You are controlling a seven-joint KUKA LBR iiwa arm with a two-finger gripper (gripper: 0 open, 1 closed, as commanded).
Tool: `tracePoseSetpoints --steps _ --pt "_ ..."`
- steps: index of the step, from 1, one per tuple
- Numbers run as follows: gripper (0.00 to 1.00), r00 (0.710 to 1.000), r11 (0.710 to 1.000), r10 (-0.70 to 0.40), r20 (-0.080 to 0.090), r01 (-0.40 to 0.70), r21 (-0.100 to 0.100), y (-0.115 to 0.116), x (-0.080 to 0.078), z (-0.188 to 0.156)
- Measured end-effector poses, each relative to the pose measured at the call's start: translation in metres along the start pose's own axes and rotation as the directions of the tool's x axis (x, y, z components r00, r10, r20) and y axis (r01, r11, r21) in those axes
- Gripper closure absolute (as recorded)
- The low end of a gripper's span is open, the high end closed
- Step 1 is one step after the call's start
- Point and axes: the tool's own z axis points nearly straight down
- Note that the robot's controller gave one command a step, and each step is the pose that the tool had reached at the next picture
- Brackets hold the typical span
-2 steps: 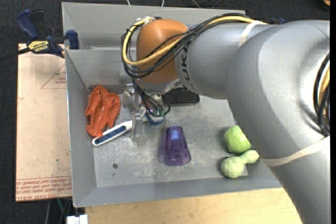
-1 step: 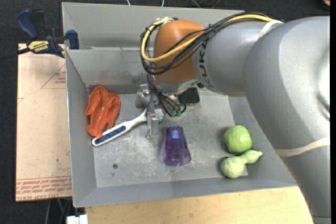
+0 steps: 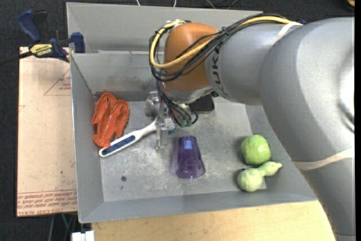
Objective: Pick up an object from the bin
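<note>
The robot's thick grey arm (image 3: 316, 93) is looming closest to the viewer, sweeping in over the bin (image 3: 169, 200) and ending in an orange wrist cover (image 3: 186, 56) looped with yellow and black cables. Below that cover the gripper (image 3: 162, 131) is hanging low over the middle of the bin floor, and I cannot tell from here whether it is open or closed; nothing is showing as held in it. A white toothbrush with a blue handle (image 3: 125, 143) is lying right at the gripper, its white end touching or just beside the tip and its handle pointing away from the arm. To my eye the arm is working through the approach, lowering onto that white end, with no grasp made yet. The next move is calling for the gripper to settle squarely across the thin brush, close on it, and then lift it straight up. A clear purple cup (image 3: 188, 157) is lying on its side just beside the gripper, toward the near wall, and could get nudged. A crumpled orange rubbery thing (image 3: 110, 118) is resting near the handle, beyond the gripper. A green apple (image 3: 256, 149) and a green pear (image 3: 252, 178) are sitting close together, under the arm's side.
</note>
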Motion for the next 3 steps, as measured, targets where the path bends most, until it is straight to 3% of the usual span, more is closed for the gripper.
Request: tracePoseSetpoints --steps 1,2,3 --pt "1.00 0.999 0.999 -0.032 0.002 0.032 0.000 -0.003 -0.003 -0.001" --pt "1.00 0.999 0.999 -0.032 0.002 0.032 0.000 -0.003 -0.003 -0.001" --pt "1.00 0.999 0.999 -0.032 -0.011 0.032 0.001 -0.003 0.000 -0.017"
